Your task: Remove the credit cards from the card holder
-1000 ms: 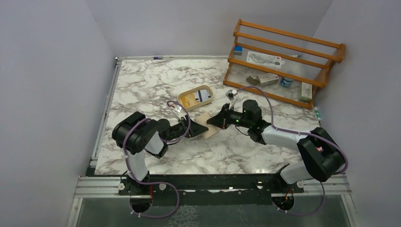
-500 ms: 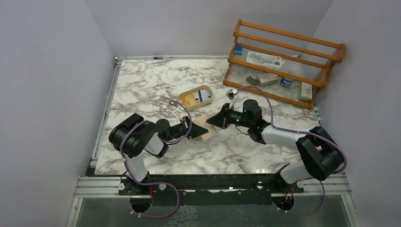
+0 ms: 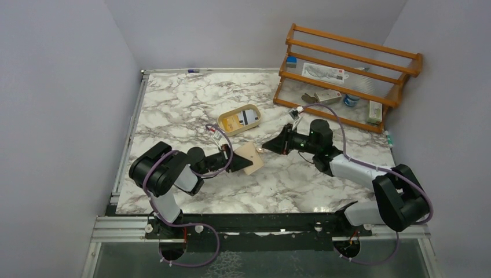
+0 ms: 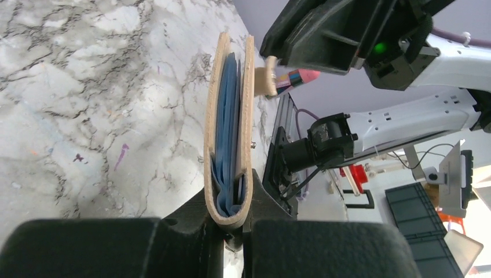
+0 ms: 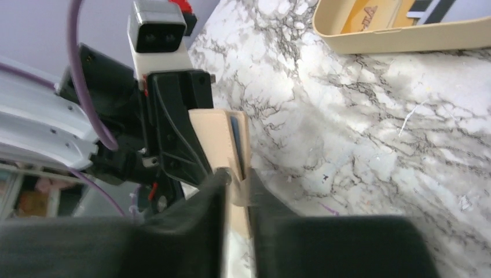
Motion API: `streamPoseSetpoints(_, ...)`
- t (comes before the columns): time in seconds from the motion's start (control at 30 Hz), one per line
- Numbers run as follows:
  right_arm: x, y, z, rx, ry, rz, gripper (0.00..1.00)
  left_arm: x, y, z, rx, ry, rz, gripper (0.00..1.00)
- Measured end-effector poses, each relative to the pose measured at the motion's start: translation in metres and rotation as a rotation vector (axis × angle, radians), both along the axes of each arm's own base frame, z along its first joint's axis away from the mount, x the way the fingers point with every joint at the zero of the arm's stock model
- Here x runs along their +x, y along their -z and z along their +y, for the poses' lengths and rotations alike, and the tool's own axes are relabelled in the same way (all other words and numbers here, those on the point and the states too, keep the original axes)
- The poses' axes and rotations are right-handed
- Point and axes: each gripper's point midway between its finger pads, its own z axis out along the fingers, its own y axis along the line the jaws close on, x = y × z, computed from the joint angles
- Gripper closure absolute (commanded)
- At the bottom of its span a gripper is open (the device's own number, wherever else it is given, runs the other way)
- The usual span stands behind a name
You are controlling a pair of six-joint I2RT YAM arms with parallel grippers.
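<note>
The tan card holder (image 3: 249,160) is held flat above the marble table (image 3: 173,110), with my left gripper (image 3: 234,160) shut on its fold. In the left wrist view, a blue lining shows inside the card holder (image 4: 247,116), which the left gripper (image 4: 230,204) pinches. The small closing tab (image 4: 267,81) sticks out toward the right gripper (image 3: 267,146). In the right wrist view, that tab (image 5: 236,186) lies between the parted jaws of my right gripper (image 5: 236,180), which is open. The blue lining peeks from the card holder (image 5: 214,139).
An oval beige tray (image 3: 223,121) holding a few cards sits just behind the two grippers, also seen as the tray (image 5: 405,33) in the right wrist view. A wooden rack (image 3: 347,43) with small items stands at the back right. Bare marble lies to the left and front.
My left gripper has shut on the card holder and holds it flat. The right gripper has opened and drawn back to the right, away from the holder.
</note>
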Motion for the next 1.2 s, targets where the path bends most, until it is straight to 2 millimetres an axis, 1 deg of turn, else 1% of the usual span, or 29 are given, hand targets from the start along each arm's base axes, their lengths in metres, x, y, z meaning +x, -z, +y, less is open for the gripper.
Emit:
streamPoseSetpoints(0.07, -0.001, -0.003, -0.003, -0.012, 0.004, -0.012, 0.41, -0.001, 0.001, 0.001, 0.003, 0.003, 0.004, 1.00)
streamPoseSetpoints(0.1, 0.001, -0.006, -0.006, -0.016, 0.013, -0.033, 0.18, -0.001, 0.003, 0.002, 0.005, -0.002, 0.009, 1.00)
streamPoseSetpoints(0.13, 0.003, -0.011, -0.008, -0.023, 0.020, -0.064, 0.05, -0.001, 0.003, 0.003, 0.006, -0.003, 0.010, 1.00)
streamPoseSetpoints(0.17, 0.003, -0.015, -0.010, -0.026, 0.026, -0.079, 0.01, 0.000, 0.003, 0.003, 0.006, -0.005, 0.012, 1.00)
streamPoseSetpoints(0.3, 0.004, -0.022, -0.014, -0.045, 0.029, -0.137, 0.00, 0.003, 0.010, 0.004, 0.012, -0.020, 0.043, 1.00)
streamPoseSetpoints(0.4, 0.002, -0.017, -0.012, -0.073, 0.022, -0.147, 0.03, 0.008, 0.016, 0.005, 0.018, -0.041, 0.073, 1.00)
streamPoseSetpoints(0.53, -0.013, -0.004, 0.004, -0.130, -0.015, -0.165, 0.05, 0.015, 0.016, 0.005, 0.012, -0.076, 0.091, 1.00)
streamPoseSetpoints(0.67, -0.023, 0.002, 0.015, -0.165, -0.034, -0.195, 0.07, 0.021, 0.015, 0.007, 0.004, -0.114, 0.101, 1.00)
streamPoseSetpoints(0.9, -0.012, 0.020, 0.012, -0.214, 0.021, -0.190, 0.09, 0.026, 0.006, 0.007, -0.018, -0.148, 0.088, 1.00)
streamPoseSetpoints(1.03, -0.007, 0.031, 0.010, -0.227, 0.055, -0.192, 0.09, 0.024, 0.003, 0.004, -0.026, -0.145, 0.089, 1.00)
streamPoseSetpoints(1.2, -0.001, 0.039, 0.015, -0.225, 0.064, -0.197, 0.11, 0.021, 0.002, 0.000, -0.032, -0.140, 0.100, 1.00)
